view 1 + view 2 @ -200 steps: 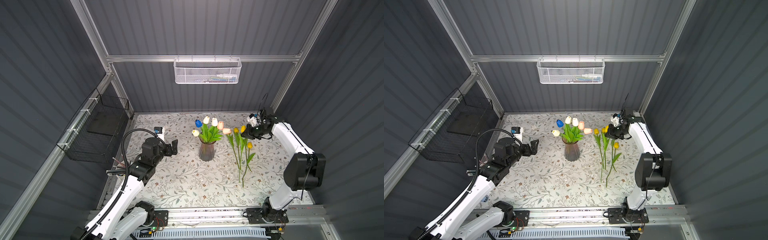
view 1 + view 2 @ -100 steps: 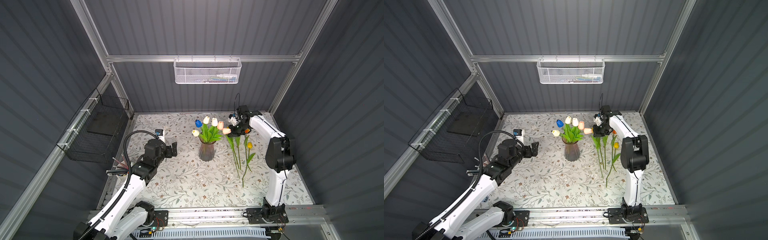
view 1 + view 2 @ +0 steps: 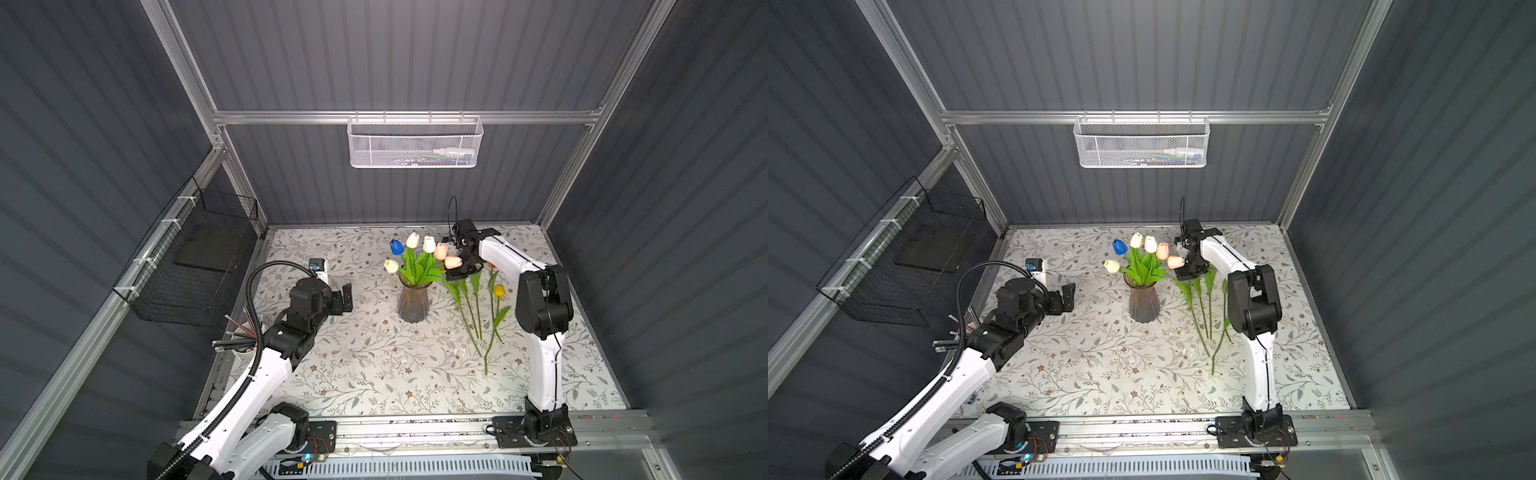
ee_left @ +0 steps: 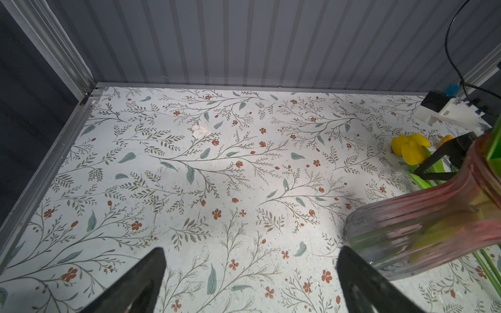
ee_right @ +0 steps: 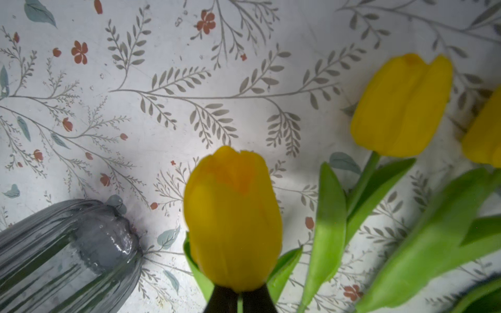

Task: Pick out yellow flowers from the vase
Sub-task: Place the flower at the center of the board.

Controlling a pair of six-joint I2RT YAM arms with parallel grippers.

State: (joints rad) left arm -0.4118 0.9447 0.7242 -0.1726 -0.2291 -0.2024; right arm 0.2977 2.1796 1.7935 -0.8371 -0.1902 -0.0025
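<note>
My right gripper (image 3: 460, 272) (image 5: 240, 300) is shut on the stem of a yellow flower (image 5: 233, 216), just under its head and just right of the vase (image 3: 412, 301) (image 3: 1144, 301) (image 5: 67, 252). That smoky ribbed vase holds blue, white and pink tulips. More yellow flowers (image 3: 499, 291) (image 5: 401, 108) (image 4: 409, 147) lie on the mat to the right of the vase, stems pointing to the front. My left gripper (image 3: 343, 297) (image 4: 250, 271) is open and empty, high over the mat left of the vase (image 4: 433, 225).
A cup of pencils (image 3: 243, 336) stands at the table's left edge. A black wire basket (image 3: 195, 266) hangs on the left wall and a white mesh basket (image 3: 415, 143) on the back wall.
My right arm has swung left from the back right of the table up to the vase's flowers, jaws staying shut. The left arm has shifted only slightly.
</note>
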